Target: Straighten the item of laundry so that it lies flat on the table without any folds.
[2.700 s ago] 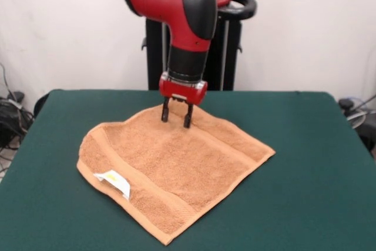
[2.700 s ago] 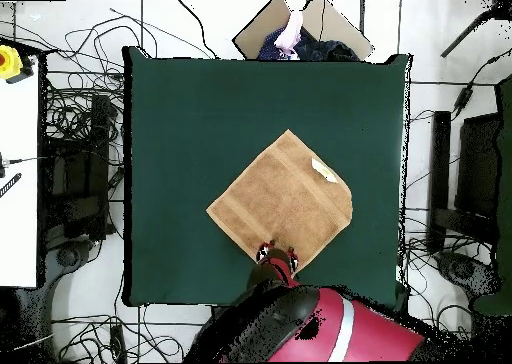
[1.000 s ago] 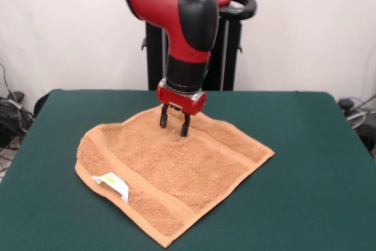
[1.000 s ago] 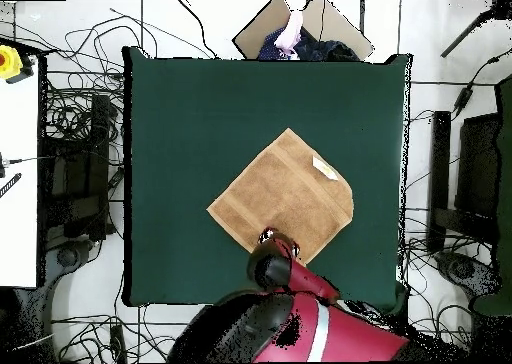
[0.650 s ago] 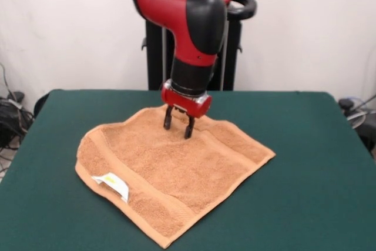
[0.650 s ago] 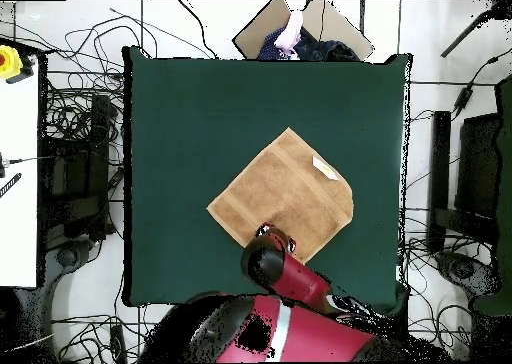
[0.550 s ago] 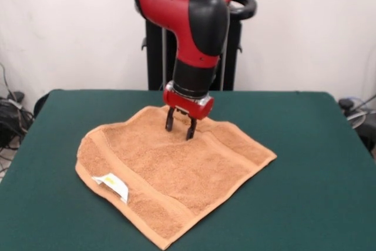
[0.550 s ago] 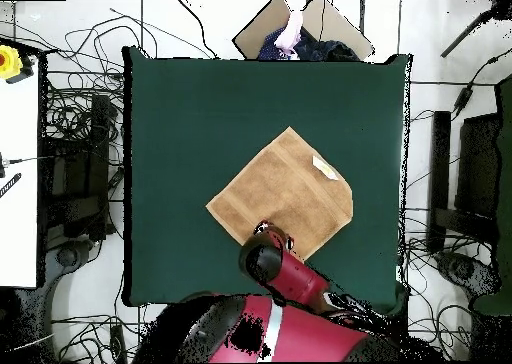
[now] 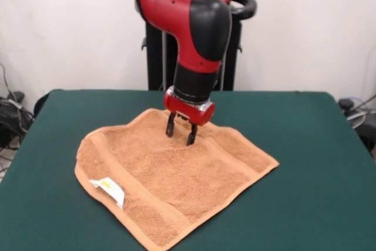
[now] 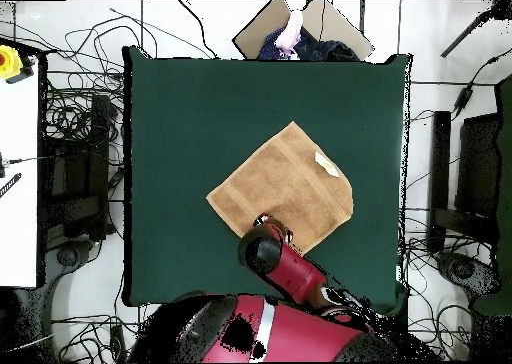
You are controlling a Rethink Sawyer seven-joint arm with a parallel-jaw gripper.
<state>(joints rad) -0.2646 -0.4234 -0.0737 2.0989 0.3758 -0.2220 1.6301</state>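
gripper [image 9: 181, 134] parted, tips on towel's [image 9: 170, 180] far corner; table [image 9: 317, 163]

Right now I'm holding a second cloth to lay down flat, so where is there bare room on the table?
The table is bare felt around the towel. In the overhead view the widest free patch is the strip along the top edge and down the left side. It is crowded at the towel's bottom corner, where the gripper stands open, fingertips at the cloth, with the arm above.

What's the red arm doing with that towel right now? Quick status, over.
Gripper open, tips down on the orange-tan terry towel near its far corner. Towel spread on the dark green table, left corner rounded under. Nothing in the way.
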